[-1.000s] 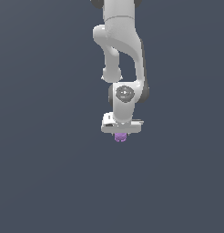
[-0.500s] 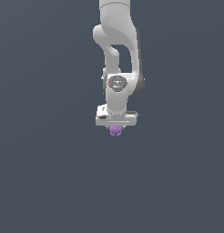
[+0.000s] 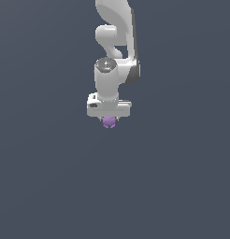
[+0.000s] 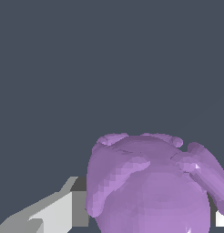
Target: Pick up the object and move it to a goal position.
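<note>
The object is a small light-purple lumpy block that peeks out just under my white gripper, which is shut on it. It is much narrower than the gripper's body. In the wrist view the object fills the frame's lower part, pressed between my fingers; one grey-white finger shows beside it. The arm hangs above a plain dark grey surface, and the block is held in the air.
A flat, uniform dark grey ground spreads all around. No goal marker or other object shows in either view.
The arm has carried the object upward and slightly toward the exterior view's left, and the wrist has turned. The grip on the block is unchanged.
</note>
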You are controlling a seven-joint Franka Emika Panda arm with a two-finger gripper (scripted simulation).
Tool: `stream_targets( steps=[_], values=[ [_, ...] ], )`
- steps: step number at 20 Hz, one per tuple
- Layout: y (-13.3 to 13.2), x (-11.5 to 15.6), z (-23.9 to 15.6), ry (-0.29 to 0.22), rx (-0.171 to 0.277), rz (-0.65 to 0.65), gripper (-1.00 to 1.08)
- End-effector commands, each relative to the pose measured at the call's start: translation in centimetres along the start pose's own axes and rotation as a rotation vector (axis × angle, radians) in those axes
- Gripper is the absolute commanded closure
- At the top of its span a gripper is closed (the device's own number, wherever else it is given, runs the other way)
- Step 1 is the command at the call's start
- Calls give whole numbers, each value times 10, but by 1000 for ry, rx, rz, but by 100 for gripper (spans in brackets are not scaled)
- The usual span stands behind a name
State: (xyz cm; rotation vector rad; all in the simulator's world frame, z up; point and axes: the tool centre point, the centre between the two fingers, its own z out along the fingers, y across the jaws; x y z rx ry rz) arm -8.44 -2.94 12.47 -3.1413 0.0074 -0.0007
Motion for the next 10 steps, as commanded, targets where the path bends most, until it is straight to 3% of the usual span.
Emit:
stream_targets(
  steps=[1, 10],
  values=[
    [9, -7, -10, 0, 0, -1, 108],
    [24, -16, -26, 0, 0, -1, 108]
  ],
)
